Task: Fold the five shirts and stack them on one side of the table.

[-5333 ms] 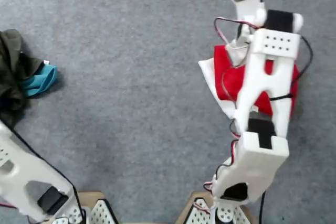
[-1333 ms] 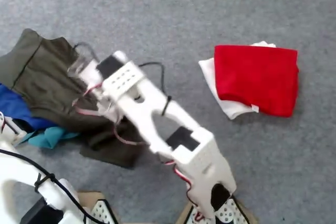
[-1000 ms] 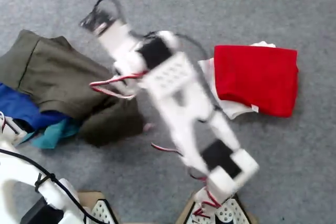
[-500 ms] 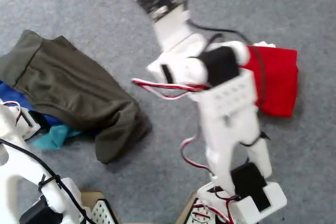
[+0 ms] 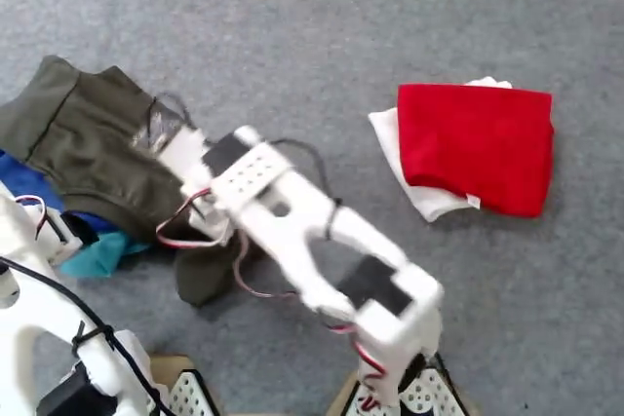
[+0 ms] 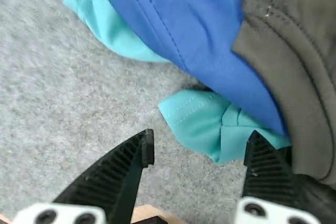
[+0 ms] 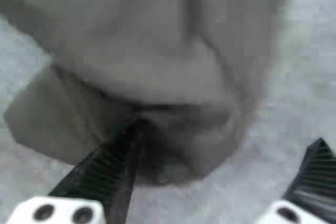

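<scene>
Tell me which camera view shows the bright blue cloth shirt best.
The left wrist view: the bright blue cloth shirt spreads broadly between the teal shirt and the olive-green shirt. The high view catches a sliver beside the olive one; the right wrist view faces olive fabric.

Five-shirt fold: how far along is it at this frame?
Done: the red shirt lies folded on the white shirt, off to one side of the table. In hand: nothing is gripped. The right gripper hangs open at the olive shirt, and the left gripper is open by the teal shirt. Left: the olive shirt, blue shirt and teal shirt lie heaped and unfolded, so three of five remain.
</scene>
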